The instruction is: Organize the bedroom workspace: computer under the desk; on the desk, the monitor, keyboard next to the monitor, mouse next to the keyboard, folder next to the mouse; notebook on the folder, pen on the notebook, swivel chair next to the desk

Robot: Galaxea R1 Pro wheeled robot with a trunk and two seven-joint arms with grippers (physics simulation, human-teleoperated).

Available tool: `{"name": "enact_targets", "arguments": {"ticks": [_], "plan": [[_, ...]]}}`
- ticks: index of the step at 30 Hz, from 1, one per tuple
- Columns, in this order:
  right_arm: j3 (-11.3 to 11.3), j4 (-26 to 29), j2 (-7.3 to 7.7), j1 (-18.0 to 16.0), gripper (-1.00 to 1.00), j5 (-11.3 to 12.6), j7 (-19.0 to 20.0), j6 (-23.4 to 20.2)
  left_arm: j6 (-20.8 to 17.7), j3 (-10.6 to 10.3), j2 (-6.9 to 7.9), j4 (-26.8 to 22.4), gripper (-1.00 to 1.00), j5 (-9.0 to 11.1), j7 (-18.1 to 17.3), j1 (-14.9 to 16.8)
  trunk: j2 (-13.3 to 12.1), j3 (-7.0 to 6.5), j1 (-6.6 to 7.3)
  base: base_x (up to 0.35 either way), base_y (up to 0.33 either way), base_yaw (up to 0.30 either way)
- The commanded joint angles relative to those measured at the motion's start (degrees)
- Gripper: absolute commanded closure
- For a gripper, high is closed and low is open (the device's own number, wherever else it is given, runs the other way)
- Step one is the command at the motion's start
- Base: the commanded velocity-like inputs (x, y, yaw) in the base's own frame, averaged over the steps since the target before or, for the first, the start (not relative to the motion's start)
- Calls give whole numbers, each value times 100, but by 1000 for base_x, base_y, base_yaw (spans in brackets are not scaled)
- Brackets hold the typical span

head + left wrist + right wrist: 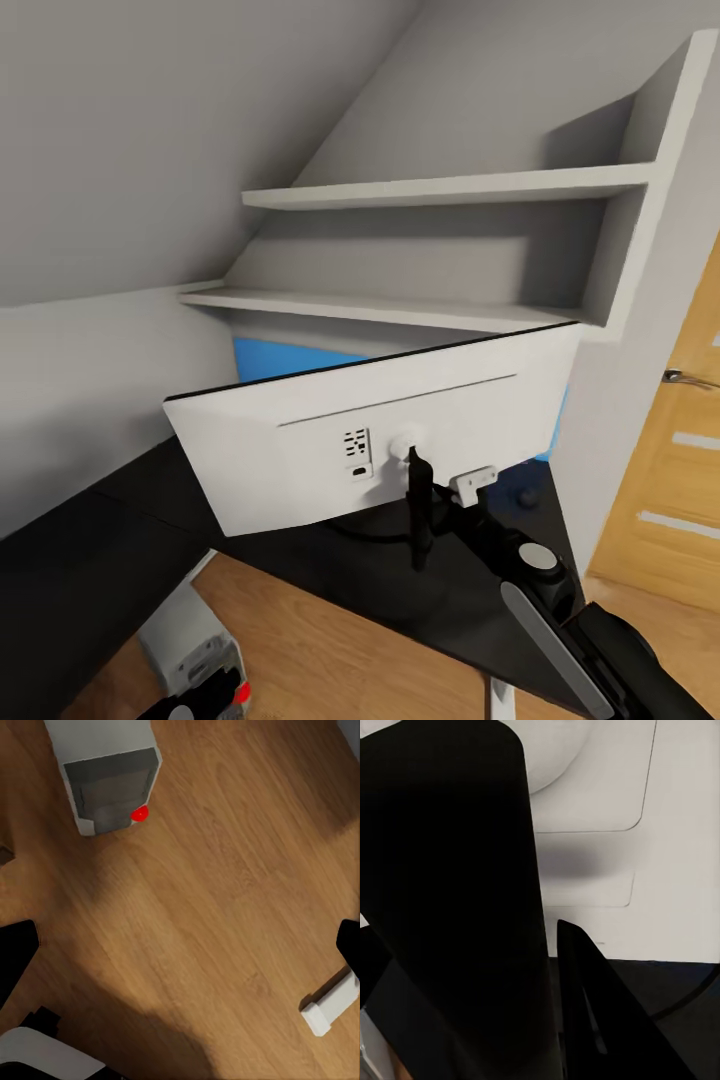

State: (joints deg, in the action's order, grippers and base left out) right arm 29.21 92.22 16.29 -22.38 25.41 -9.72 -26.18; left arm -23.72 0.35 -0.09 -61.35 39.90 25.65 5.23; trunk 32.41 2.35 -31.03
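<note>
The monitor [370, 440] shows its white back, tilted over the black desk [340, 585]. My right gripper [420, 505] reaches in from the lower right and is shut on the monitor's thin black stand [457, 907]; in the right wrist view the monitor's white back [607, 855] is right behind it. A small dark oval, by its look the mouse [524, 494], lies on the desk behind the monitor's right end. The grey computer [190, 645] [109, 772] stands on the wood floor, its red dot toward me. My left gripper [180, 952] hangs open over the floor near the computer.
White wall shelves [440, 190] sit under the sloped grey ceiling, above the desk's blue back panel [290, 360]. An oak door [665, 480] stands at the right. A white desk foot [330, 1001] rests on the floor. Wood floor [320, 650] lies in the desk's inner corner.
</note>
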Motion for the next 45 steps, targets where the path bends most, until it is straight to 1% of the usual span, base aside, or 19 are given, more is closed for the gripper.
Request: {"name": "enact_targets", "arguments": {"ticks": [1, 7, 18, 23, 45], "plan": [[13, 16, 8, -12, 100, 35, -82, -12, -18, 3, -1, -9, -100, 55, 37, 4, 13, 11, -3, 1, -2, 278], [14, 16, 8, -12, 100, 35, -82, -10, -12, 2, -4, -9, -100, 41, 51, 4, 13, 11, -3, 0, -85, 267], [14, 16, 12, -12, 100, 42, -68, 28, -10, -1, -8, -9, -100, 35, 102, 4, 13, 11, -3, 0, -299, 77], [14, 16, 14, -12, 100, 43, -66, 26, -10, 2, -8, -9, -100, 35, 79, 4, 13, 11, -3, 0, -246, 175], [22, 16, 14, -12, 100, 43, -57, 25, -10, 3, -1, -9, -100, 36, 53, 4, 13, 11, -3, 0, -21, 246]]}}
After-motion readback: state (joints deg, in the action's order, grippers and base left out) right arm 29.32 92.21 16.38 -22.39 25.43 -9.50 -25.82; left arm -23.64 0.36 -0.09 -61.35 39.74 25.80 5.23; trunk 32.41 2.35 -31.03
